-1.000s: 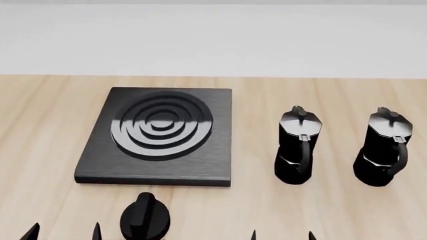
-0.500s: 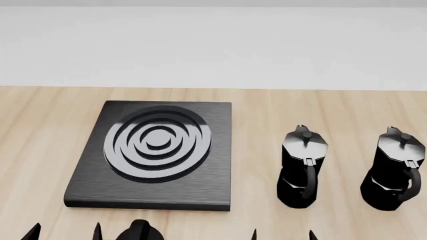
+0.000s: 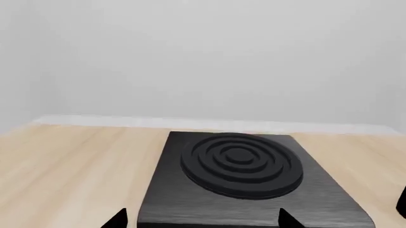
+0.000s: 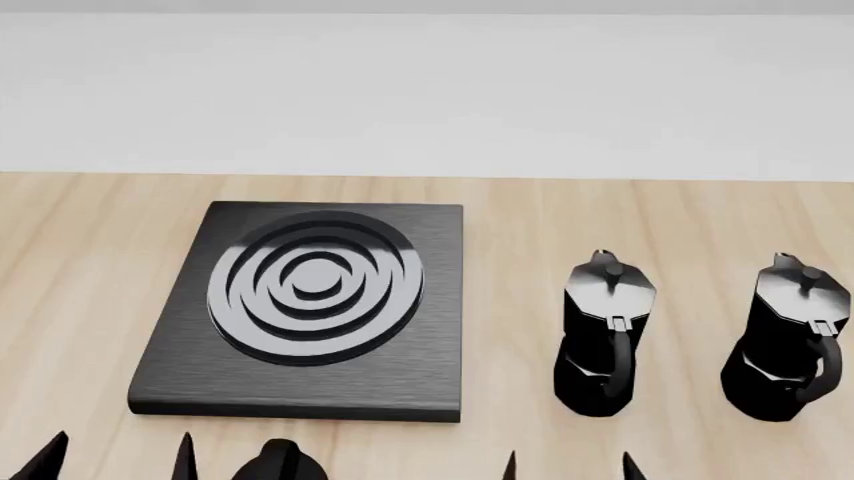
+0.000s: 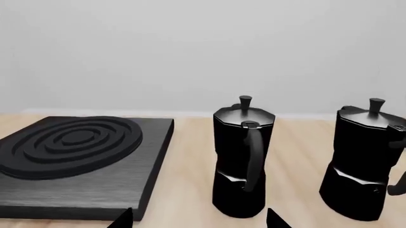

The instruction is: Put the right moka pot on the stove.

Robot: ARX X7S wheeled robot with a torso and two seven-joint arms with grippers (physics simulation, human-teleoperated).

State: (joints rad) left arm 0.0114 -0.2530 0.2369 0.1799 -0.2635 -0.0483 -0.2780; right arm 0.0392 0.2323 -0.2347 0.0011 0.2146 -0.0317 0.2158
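The right moka pot (image 4: 790, 340) is black and faceted with a small knob on its lid, and it stands upright at the table's right side. In the right wrist view the right moka pot (image 5: 364, 161) shows beside its twin. The stove (image 4: 174, 385) is a flat black slab with a ring burner, lying left of both pots. It fills the left wrist view, where the stove (image 3: 190, 199) sits just beyond my fingertips. My right gripper (image 4: 570, 470) (image 5: 199, 221) is open, short of the pots and holding nothing. My left gripper (image 4: 114, 462) (image 3: 203, 221) is open before the stove's near edge.
A second, identical moka pot (image 4: 607, 335) (image 5: 243, 156) stands between the stove and the right pot. A small round black knob (image 4: 278, 462) sits at the near edge by the stove's front. Pale wooden tabletop (image 4: 521, 220) runs back to a white wall.
The head view tilted up a second ago, so stove and pots slid down the picture. Since then my left fingertips have crept slightly up and left. The pots have not moved.
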